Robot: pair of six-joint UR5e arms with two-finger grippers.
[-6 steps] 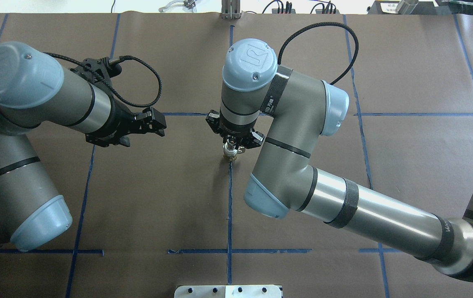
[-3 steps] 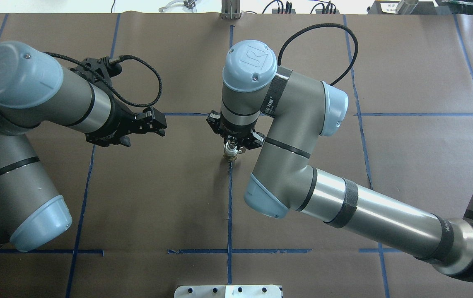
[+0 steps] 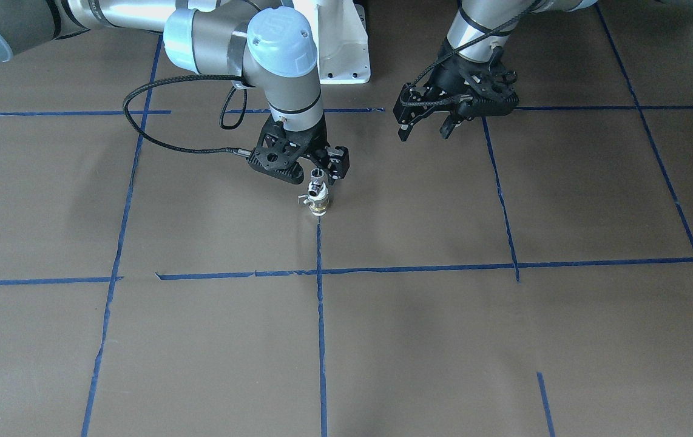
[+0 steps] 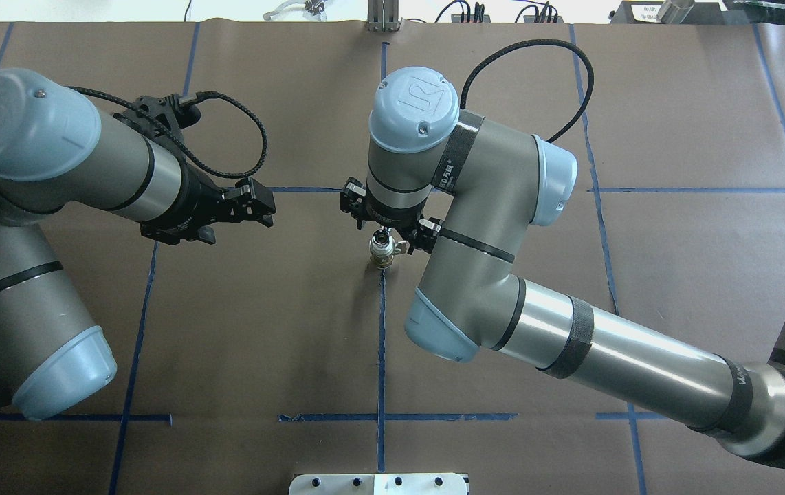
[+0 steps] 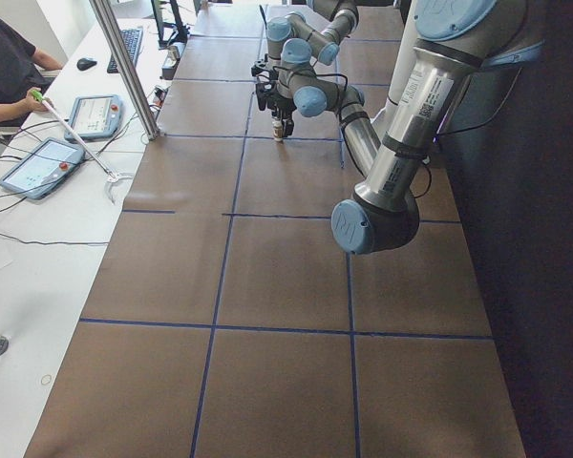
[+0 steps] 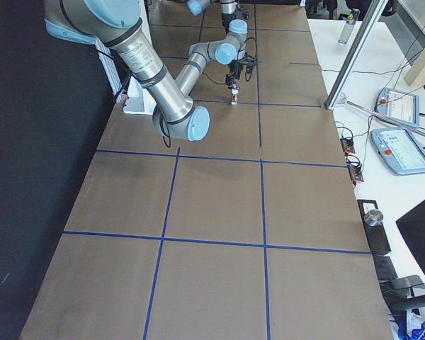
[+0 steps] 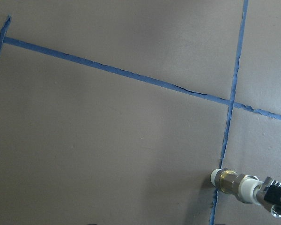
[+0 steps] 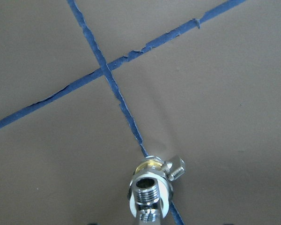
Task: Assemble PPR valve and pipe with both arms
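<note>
- Jaws on the left gripper (image 3: 423, 132) are spread with nothing between them. It hangs over the table (image 4: 674, 275), between the left edge and the middle.
- PPR valve (image 3: 318, 206) stands upright on a blue tape line (image 4: 381, 344), about midway between the left and right edges. The pipe (image 3: 318, 178) is stacked on top.
- Right gripper (image 3: 320, 172) sits right over the pipe, jaws apart on either side, not pinching it.

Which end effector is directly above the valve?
The right end effector: it sits just over the upright valve. The left end effector hangs off to the side, away from it.
</note>
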